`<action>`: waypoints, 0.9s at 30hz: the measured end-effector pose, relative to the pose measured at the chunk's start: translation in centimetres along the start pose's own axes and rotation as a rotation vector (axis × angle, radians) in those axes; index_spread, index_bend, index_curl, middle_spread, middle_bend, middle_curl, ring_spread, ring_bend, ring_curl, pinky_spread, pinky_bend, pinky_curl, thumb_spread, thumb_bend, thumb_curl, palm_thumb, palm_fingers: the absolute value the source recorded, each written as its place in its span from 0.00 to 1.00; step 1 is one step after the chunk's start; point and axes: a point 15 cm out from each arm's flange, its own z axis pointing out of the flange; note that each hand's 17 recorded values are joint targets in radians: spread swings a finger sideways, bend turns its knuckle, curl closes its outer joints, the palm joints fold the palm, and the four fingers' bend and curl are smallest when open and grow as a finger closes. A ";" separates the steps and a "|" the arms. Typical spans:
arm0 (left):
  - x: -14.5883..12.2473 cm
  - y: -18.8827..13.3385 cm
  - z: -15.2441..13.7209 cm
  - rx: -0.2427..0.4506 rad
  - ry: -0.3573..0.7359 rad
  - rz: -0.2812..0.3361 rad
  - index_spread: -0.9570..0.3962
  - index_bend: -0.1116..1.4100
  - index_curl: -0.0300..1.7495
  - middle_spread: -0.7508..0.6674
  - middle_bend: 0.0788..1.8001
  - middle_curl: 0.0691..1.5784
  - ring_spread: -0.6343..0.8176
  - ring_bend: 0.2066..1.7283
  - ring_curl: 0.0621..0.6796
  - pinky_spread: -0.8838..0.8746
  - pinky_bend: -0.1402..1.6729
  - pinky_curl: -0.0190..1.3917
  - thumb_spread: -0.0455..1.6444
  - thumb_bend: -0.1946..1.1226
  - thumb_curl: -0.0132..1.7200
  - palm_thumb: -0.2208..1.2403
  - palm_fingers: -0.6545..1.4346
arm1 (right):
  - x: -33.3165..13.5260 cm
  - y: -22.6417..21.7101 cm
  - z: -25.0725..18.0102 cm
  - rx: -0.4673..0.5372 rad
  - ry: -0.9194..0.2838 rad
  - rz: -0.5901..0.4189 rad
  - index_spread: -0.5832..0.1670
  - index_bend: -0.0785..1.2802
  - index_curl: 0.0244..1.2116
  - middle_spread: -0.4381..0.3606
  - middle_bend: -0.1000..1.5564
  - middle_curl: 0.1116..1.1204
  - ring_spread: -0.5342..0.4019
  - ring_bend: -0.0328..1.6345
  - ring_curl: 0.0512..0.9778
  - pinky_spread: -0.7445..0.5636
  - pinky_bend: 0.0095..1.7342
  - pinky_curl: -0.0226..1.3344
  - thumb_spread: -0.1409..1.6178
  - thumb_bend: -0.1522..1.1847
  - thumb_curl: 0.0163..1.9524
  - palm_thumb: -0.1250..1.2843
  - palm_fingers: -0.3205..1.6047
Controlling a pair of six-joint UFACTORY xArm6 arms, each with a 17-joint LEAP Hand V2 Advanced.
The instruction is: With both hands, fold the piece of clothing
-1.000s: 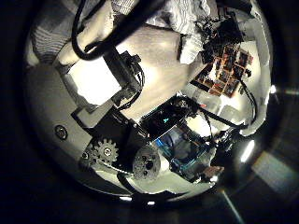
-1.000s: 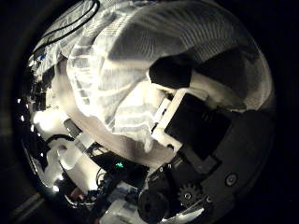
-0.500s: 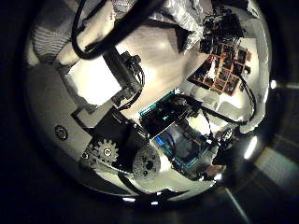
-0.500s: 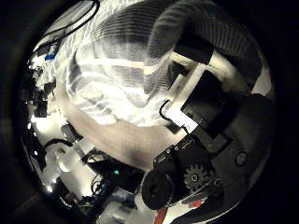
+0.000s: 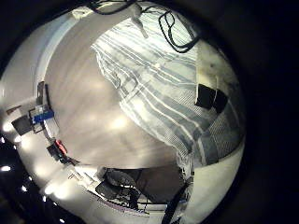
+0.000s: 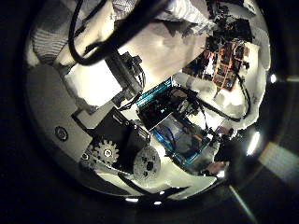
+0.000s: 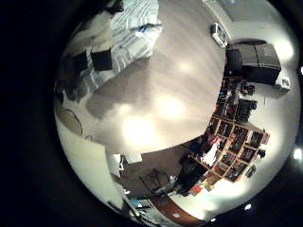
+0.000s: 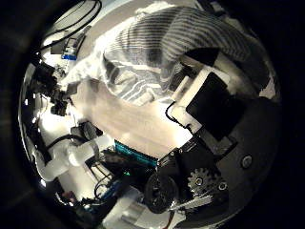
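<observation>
Left little finger side palm view: the striped garment (image 5: pixel 163 89) lies rumpled on the desk (image 5: pixel 89 121), filling the upper right of the frame — bare desk spreads to the lower left. In the right thumb side palm view the cloth bunches at the top, the right hand (image 8: pixel 205 95) beside it. Whether the right or left hand (image 6: pixel 117 79) clamps cloth, I cannot tell.
</observation>
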 end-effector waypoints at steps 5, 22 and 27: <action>-1.0 1.0 -1.6 0.035 0.012 -0.049 0.14 0.36 0.71 0.16 0.53 0.53 0.12 0.70 0.73 0.11 0.56 0.57 0.72 0.14 0.26 0.61 0.84 | -0.1 -1.1 -4.7 0.085 -0.003 0.030 0.46 0.92 0.66 0.40 0.87 0.65 0.37 0.88 0.67 0.45 0.78 0.54 0.72 0.10 0.32 0.81 0.76; -7.8 -11.1 -2.5 0.099 0.046 -0.155 0.14 0.36 0.71 0.16 0.53 0.54 0.12 0.70 0.73 0.11 0.53 0.57 0.71 0.14 0.25 0.60 0.83 | -1.2 -18.9 -4.4 0.138 0.066 0.030 0.48 0.92 0.66 0.41 0.89 0.61 0.37 0.87 0.67 0.44 0.74 0.64 0.71 0.10 0.35 0.77 0.75; -10.2 -15.3 -1.6 0.186 -0.009 -0.165 0.14 0.35 0.71 0.17 0.52 0.54 0.12 0.68 0.73 0.10 0.51 0.58 0.71 0.13 0.25 0.60 0.82 | -1.7 -23.1 0.1 0.075 0.098 0.035 0.47 0.90 0.65 0.41 0.88 0.60 0.37 0.86 0.67 0.43 0.72 0.64 0.72 0.09 0.34 0.70 0.74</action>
